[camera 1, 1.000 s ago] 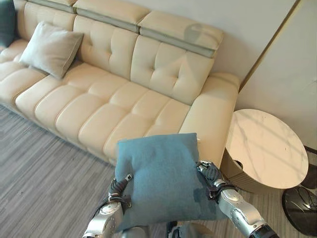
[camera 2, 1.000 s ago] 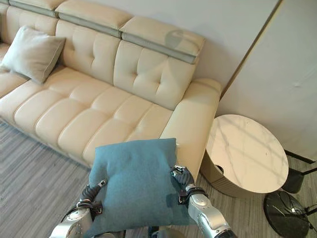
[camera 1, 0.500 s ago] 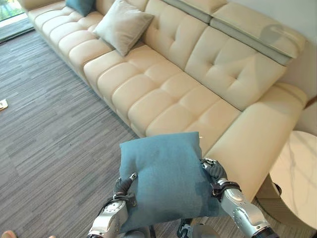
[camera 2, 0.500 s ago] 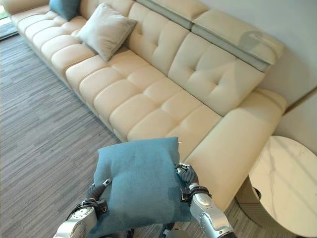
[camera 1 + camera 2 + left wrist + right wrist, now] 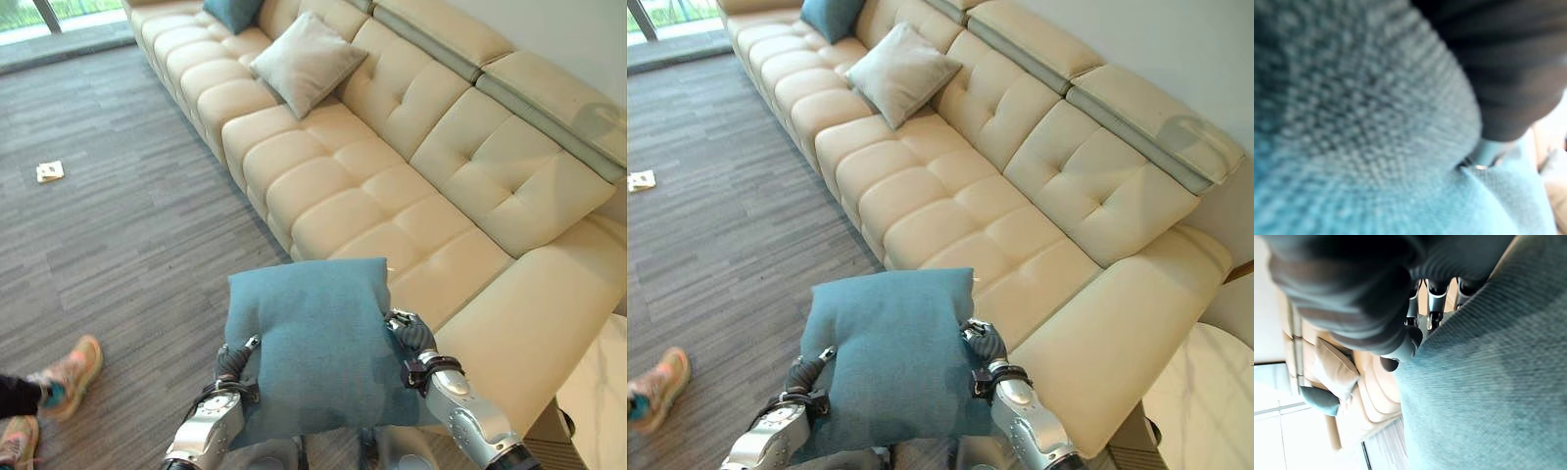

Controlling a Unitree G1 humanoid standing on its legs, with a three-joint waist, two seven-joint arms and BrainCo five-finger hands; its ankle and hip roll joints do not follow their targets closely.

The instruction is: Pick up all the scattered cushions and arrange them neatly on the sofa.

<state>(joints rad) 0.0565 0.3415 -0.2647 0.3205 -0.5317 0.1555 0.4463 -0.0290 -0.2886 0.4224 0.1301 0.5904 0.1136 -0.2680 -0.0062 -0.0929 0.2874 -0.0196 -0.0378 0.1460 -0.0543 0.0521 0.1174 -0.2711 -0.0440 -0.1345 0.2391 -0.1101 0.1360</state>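
Observation:
A teal cushion (image 5: pixel 313 343) hangs in front of me over the floor, carried between both hands, just short of the cream sofa (image 5: pixel 392 186). My left hand (image 5: pixel 233 367) is against its left edge. My right hand (image 5: pixel 411 341) presses its right edge; in the right wrist view its fingers (image 5: pixel 1431 301) are bent at the edge of the teal cushion (image 5: pixel 1484 382). In the left wrist view the teal cushion (image 5: pixel 1352 127) lies close against the hand. A grey cushion (image 5: pixel 307 61) leans on the sofa's back, and another teal cushion (image 5: pixel 232 12) sits at the far end.
A person's shoes (image 5: pixel 67 374) stand on the grey floor at the lower left. A small pale object (image 5: pixel 49 171) lies on the floor farther out. A marble side table (image 5: pixel 1205 401) stands beyond the sofa's near armrest (image 5: pixel 529 313).
The camera has swung left: more of the sofa's length, the floor and the person's shoes have come into view. The teal cushion stays held between both hands as before.

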